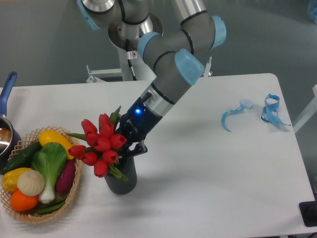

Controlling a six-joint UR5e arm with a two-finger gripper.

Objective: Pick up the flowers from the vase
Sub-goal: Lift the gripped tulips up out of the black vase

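The short dark ribbed cylinder vase (120,181) stands on the white table (208,163), near its front edge and left of centre. The bunch of red tulip flowers (100,146) sits above the vase mouth, leaning to the left. The black two-finger gripper (130,148) is directly behind and to the right of the bunch, over the vase. The woven wicker basket of vegetables (74,191) lies just left of the vase. A blue-handled pot (6,129) sits behind the basket at the table's left edge. Blue ribbon scraps (252,111) lie well apart, far right.

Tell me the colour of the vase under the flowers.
Dark grey, nearly black. The vase shows in the fixed camera view.
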